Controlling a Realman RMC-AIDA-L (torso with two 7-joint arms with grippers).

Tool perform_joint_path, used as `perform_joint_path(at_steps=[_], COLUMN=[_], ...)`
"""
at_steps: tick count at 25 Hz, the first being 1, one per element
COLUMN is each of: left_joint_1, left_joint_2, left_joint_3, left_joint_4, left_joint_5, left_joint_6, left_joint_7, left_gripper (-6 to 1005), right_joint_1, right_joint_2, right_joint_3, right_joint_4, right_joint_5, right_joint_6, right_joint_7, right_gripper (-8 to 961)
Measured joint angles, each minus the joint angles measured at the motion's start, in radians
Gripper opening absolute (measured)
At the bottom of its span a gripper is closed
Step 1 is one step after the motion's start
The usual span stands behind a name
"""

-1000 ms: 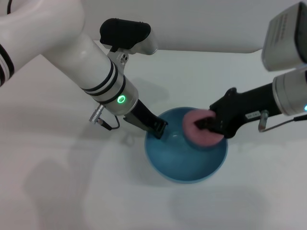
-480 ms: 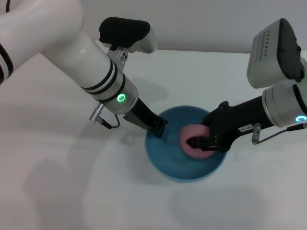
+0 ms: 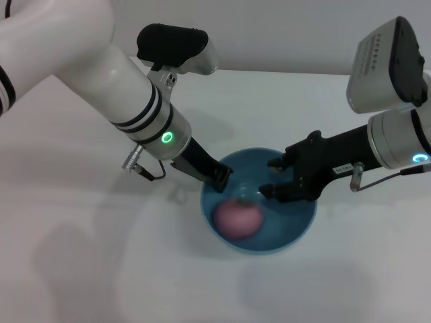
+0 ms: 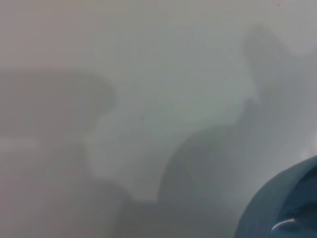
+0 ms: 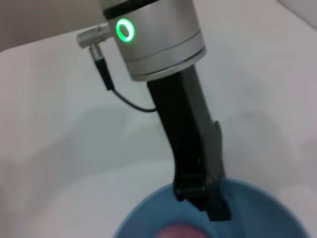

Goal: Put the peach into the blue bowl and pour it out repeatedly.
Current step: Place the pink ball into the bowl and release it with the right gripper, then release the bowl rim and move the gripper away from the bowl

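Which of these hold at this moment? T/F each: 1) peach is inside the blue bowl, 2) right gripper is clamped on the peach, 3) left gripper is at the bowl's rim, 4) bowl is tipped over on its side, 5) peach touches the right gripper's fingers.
1) The peach lies inside the blue bowl. True.
2) The right gripper is clamped on the peach. False: its jaws stand open above the bowl with nothing between them.
3) The left gripper is at the bowl's rim. True: it grips the rim on the robot's left side.
4) The bowl is tipped over on its side. False: it sits upright on the table, mouth up.
5) The peach touches the right gripper's fingers. False: it rests apart from them, lower in the bowl.
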Motion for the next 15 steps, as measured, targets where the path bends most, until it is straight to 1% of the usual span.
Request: perform_joint_path(at_steps=[5, 10, 15], left_joint_1=[0.004, 0.008, 0.009], left_joint_2=[0.0, 0.001, 0.003], left_joint_3=[0.0, 0.003, 0.006], left_joint_4=[-0.001, -0.031, -0.054], left_joint_5=[0.006, 0.008, 0.01], left_joint_6=[-0.016, -0.027, -0.035], left_joint_7=[0.0, 0.002, 0.002], left_gripper=[13, 15, 16], right_joint_1=[-0.008, -0.046, -0.074], right_joint_2=[0.0, 0.002, -0.001], right_joint_3=[0.029, 0.107, 0.166], right_joint_4=[-0.001, 0.019, 0.045], right_joint_5=[0.002, 0.024, 0.084], right_joint_6=[0.043, 0.12, 0.147], right_joint_7=[0.0, 0.0, -0.005], right_gripper=[502, 502, 502])
